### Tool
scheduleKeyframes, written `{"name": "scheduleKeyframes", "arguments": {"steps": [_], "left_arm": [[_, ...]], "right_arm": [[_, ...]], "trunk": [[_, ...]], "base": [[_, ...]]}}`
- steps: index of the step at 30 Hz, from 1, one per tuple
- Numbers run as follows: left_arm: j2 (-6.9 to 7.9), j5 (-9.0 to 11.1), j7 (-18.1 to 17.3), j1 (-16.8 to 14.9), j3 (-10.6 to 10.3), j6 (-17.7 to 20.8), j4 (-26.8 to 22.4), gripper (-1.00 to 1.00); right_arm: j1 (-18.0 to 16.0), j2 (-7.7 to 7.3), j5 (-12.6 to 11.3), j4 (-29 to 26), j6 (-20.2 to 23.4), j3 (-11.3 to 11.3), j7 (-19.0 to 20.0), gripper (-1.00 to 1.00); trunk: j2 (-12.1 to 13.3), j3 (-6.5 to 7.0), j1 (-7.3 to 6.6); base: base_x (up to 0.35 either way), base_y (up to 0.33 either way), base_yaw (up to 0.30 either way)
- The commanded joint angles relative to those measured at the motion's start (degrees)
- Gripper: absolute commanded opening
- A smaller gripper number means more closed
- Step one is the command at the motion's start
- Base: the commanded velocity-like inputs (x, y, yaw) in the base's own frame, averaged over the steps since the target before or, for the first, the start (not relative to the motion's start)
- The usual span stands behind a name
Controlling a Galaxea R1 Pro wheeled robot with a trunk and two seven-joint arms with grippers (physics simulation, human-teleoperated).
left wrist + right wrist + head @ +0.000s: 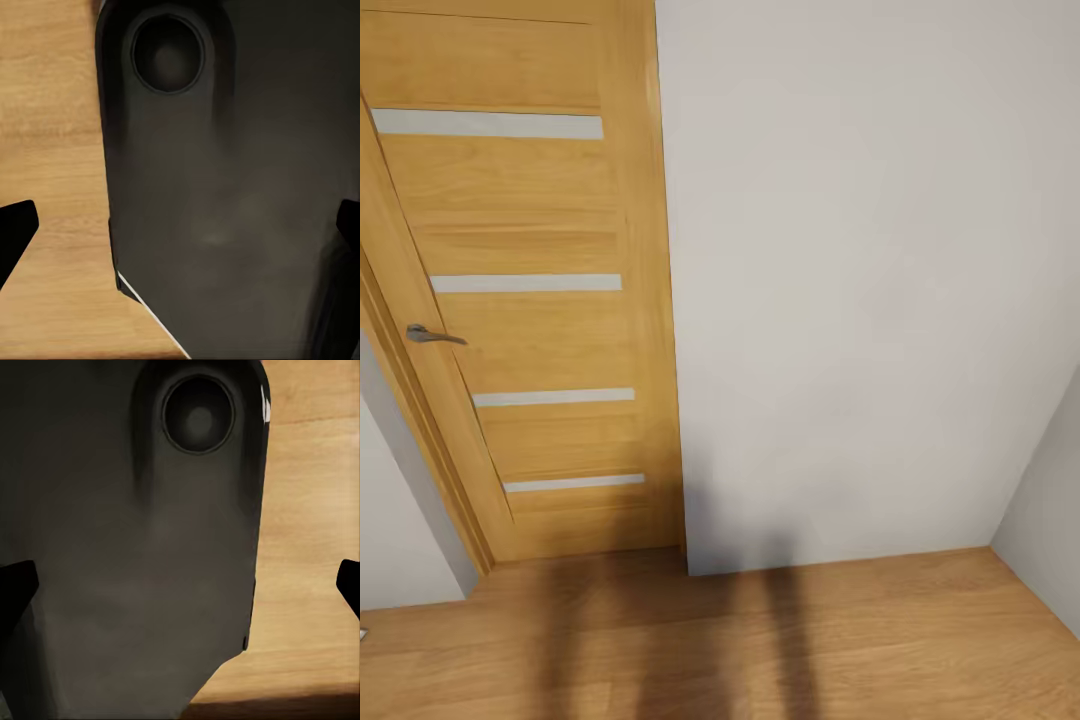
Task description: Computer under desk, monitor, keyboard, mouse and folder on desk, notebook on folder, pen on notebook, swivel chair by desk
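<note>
Bedroom's slatted oak door (530,300), plain grey wall (860,280)

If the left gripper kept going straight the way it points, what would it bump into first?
Probably the big dark rounded robot part right ahead between the two finger tips of the left gripper. Beside it lies the wooden floor. How close the dark part sits is hard to judge.

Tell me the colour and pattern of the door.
The door is honey-coloured wood with four pale horizontal strips; best seen in the head view.
</note>
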Motion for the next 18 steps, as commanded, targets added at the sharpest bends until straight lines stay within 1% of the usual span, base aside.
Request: {"name": "scheduleKeyframes", "arguments": {"steps": [1, 4, 6, 8, 11, 18], "left_arm": [[0.0, 0.0, 0.0, 0.0, 0.0, 0.0, 0.0, 1.0], [-0.98, -0.1, 0.0, -0.1, 0.0, 0.1, -0.7, 1.0], [-1.34, -0.1, 0.0, -0.1, 0.0, 0.1, -0.7, 1.0], [-1.99, 0.0, 0.2, -0.1, -0.1, -0.1, -1.0, 1.0], [-2.96, 0.0, 0.3, -0.1, -0.2, -0.1, -1.1, 1.0], [-3.1, 0.1, 0.3, -0.1, -0.1, -0.2, -1.1, 1.0]], "right_arm": [[0.0, 0.0, 0.0, 0.0, 0.0, 0.0, 0.0, 1.0], [-0.6, 0.98, -0.1, -0.2, -0.1, -0.1, -0.1, 1.0], [-0.6, 0.99, -0.1, -0.2, -0.1, -0.1, -0.1, 1.0], [-0.9, 1.49, -0.4, -0.2, -0.3, -0.2, -0.2, 1.0], [-1.0, 1.65, -0.4, -0.3, -0.3, -0.2, -0.3, 1.0], [-1.1, 1.74, -0.5, -0.3, -0.3, -0.4, -0.4, 1.0]], "trunk": [[0.0, -0.03, 0.0], [1.2, 0.51, -0.66], [2.0, 0.87, -1.09], [2.8, 1.23, -1.53], [4.0, 1.77, -2.19], [6.8, 3.03, -3.73]], "base": [[0.0, 0.0, 0.0], [0.0, 0.0, 0.0], [0.0, 0.0, 0.0], [0.0, 0.0, 0.0], [0.0, 0.0, 0.0], [0.0, 0.0, 0.0]]}}
